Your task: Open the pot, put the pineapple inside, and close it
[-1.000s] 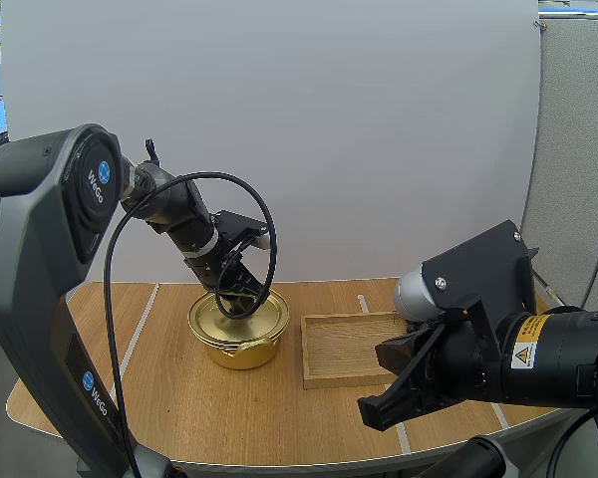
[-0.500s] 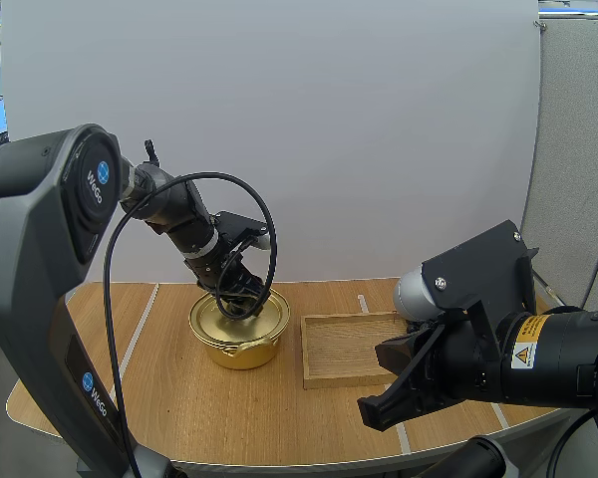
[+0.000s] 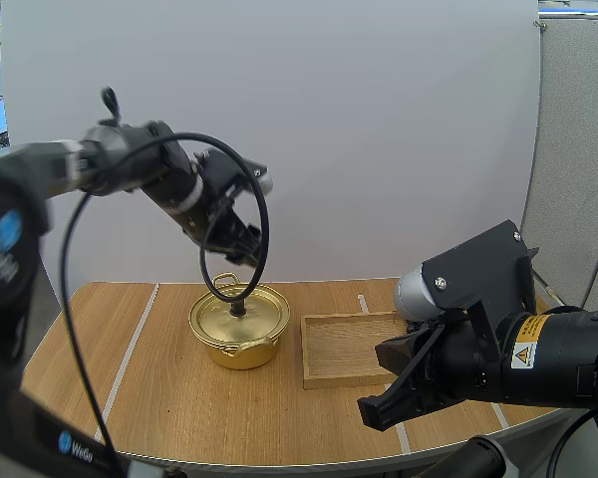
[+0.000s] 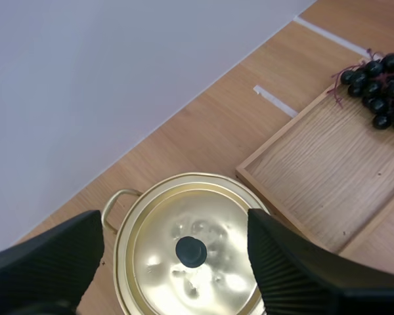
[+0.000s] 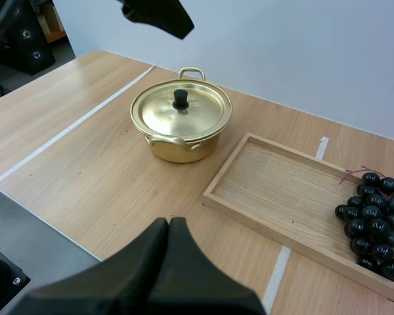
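Round gold metal pot (image 5: pixel 180 125) sits closed on the pale wooden table (image 3: pixel 159 383), just beside the flat wooden tray (image 5: pixel 282 184) but not touching it. Its gold lid (image 4: pixel 213 275) is seated square. Judgement: the lid is thin sheet metal, so light and stiff, with a polished and slippery face. The small black knob (image 4: pixel 191 250) at centre is the only sound hold. Left gripper (image 4: pixel 174 216) hovers well above the knob, fingers spread wide, holding nothing. Right gripper (image 5: pixel 168 230) hangs near the table's front edge, fingers pressed together into one wedge, empty. The fruit to hand is a bunch of dark grapes (image 5: pixel 371 216), not a pineapple, at the tray's end away from the pot. It is probably soft and easily bruised. Both wrist views show the grapes, which the right arm covers from above. The high view gives the left gripper's height over the pot.
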Available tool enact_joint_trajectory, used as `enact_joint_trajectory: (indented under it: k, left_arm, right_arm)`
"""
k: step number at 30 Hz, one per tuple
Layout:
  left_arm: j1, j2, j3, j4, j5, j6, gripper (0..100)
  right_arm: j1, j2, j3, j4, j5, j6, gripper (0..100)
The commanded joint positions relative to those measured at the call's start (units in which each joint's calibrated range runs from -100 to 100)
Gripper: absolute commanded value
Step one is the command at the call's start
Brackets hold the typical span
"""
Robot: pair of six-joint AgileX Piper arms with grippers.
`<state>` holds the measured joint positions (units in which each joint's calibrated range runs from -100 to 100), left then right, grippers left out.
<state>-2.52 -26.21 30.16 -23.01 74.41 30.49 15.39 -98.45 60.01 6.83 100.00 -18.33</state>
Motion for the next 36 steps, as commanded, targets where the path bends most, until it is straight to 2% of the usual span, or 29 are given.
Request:
enact_joint_trajectory:
  k: [1,7,19,29,36]
  left_arm:
    - [-0.15,-7.12,-0.38,-0.89,4.78,-0.59,100]
    - [-0.15,-20.13,-0.38,-0.07,12.25,-2.4,100]
    - [-0.15,-43.07,-0.38,9.74,22.46,-11.32,100]
    - [-0.15,-54.83,0.69,10.02,25.59,-17.3,100]
    - [0.48,-62.69,7.56,10.11,25.59,-17.72,100]
  right_arm:
    - [-0.24,-0.32,0.02,-0.03,-0.25,-0.67,0]
    - [-0.24,-0.32,0.02,-0.14,-0.25,-0.67,0]
    - [-0.24,-0.32,0.02,-0.83,-0.25,-0.67,0]
    - [-0.24,-0.32,0.02,-1.22,-0.25,-0.67,0]
    - [-1.16,-0.32,0.02,-1.25,-0.39,-1.01,0]
